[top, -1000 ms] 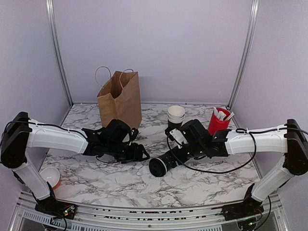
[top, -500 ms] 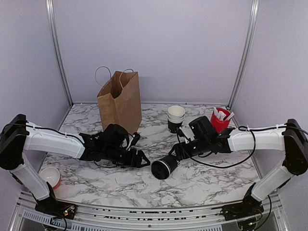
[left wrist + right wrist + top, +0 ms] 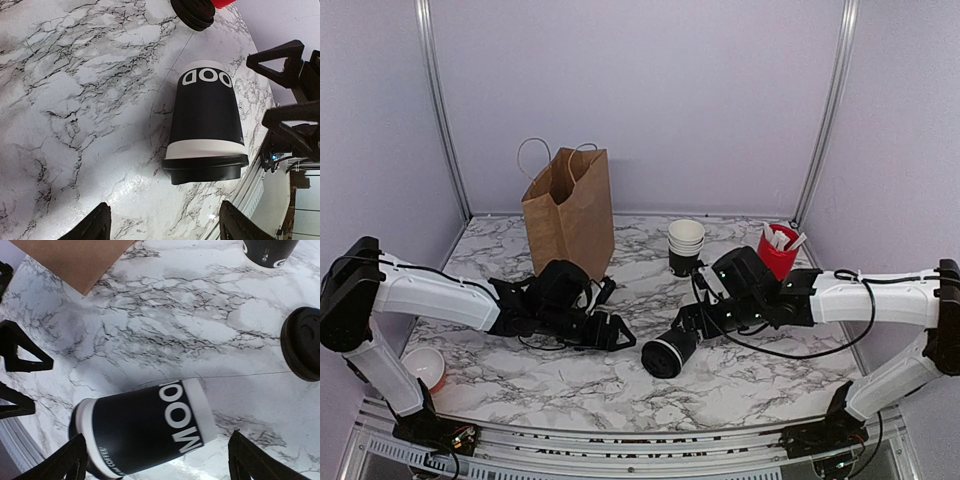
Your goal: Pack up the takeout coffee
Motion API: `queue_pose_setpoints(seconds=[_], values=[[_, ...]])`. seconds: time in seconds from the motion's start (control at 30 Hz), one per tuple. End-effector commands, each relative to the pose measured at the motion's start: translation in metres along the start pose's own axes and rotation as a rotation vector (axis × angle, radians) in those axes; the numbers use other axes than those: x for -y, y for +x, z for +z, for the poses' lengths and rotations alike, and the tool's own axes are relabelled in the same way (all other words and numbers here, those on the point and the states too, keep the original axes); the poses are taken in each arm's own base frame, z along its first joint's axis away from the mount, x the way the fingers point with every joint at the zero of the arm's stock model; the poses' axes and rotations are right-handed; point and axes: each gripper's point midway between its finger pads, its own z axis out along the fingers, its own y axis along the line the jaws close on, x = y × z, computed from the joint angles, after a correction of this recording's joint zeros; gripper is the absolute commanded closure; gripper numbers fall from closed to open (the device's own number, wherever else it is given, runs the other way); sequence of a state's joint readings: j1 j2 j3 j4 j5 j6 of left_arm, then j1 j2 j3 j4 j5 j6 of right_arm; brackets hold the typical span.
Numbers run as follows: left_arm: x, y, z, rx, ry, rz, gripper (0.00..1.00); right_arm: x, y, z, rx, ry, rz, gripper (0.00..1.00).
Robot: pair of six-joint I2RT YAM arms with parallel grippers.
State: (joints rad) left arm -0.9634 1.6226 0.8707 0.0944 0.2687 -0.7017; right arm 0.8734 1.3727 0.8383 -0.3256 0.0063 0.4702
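Observation:
The takeout coffee [image 3: 667,352], a black cup with white print and a black lid, lies on its side on the marble table [image 3: 520,385], lid toward the front. My right gripper [image 3: 692,322] hovers open over it. In the right wrist view the cup [image 3: 145,432] lies lengthwise between the spread fingers of the right gripper [image 3: 160,462], with a gap at its base end. My left gripper [image 3: 615,333] is open just left of the cup. In the left wrist view the lid end of the cup [image 3: 206,120] faces the left gripper [image 3: 167,227], a short way ahead of it.
A brown paper bag [image 3: 570,205] stands open at the back left. A stack of lidless black cups [image 3: 685,245] and a red cup of sachets [image 3: 775,252] stand at the back right. A loose black lid [image 3: 302,350] lies near them. A small white bowl [image 3: 423,365] sits at the front left.
The right gripper has swung round behind the lying cup, which shifted slightly to the right. The left gripper slid a little toward the front.

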Motion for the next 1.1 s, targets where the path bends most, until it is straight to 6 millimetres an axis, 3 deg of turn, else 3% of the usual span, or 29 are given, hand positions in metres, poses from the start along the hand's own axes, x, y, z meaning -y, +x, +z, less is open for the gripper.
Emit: queue_pose_setpoints(seconds=[0.0,0.2,0.33,0.5,0.67,0.8,1.07], values=[[0.007,-0.011,0.003,0.025,0.017,0.032,0.25,-0.022,0.003,-0.013,0.037,-0.098,0.188,0.03],[0.012,-0.009,-0.004,0.033,0.029,0.104,0.23,-0.015,0.001,-0.014,0.093,-0.147,0.328,0.0],[0.016,-0.009,-0.011,0.051,0.025,0.167,0.18,-0.004,-0.009,-0.019,0.136,-0.108,0.216,0.0],[0.024,0.0,-0.004,0.024,0.017,0.231,0.15,0.038,-0.017,-0.015,0.134,0.023,0.168,0.0],[0.028,0.01,0.007,-0.006,0.019,0.24,0.14,0.022,-0.031,-0.007,0.159,-0.07,0.046,0.07],[0.032,0.018,0.012,-0.026,0.014,0.28,0.11,0.012,-0.028,0.008,0.113,-0.111,-0.081,0.08],[0.021,0.021,0.024,-0.03,-0.085,0.336,0.05,0.012,-0.034,0.028,0.093,-0.112,-0.038,0.07]])
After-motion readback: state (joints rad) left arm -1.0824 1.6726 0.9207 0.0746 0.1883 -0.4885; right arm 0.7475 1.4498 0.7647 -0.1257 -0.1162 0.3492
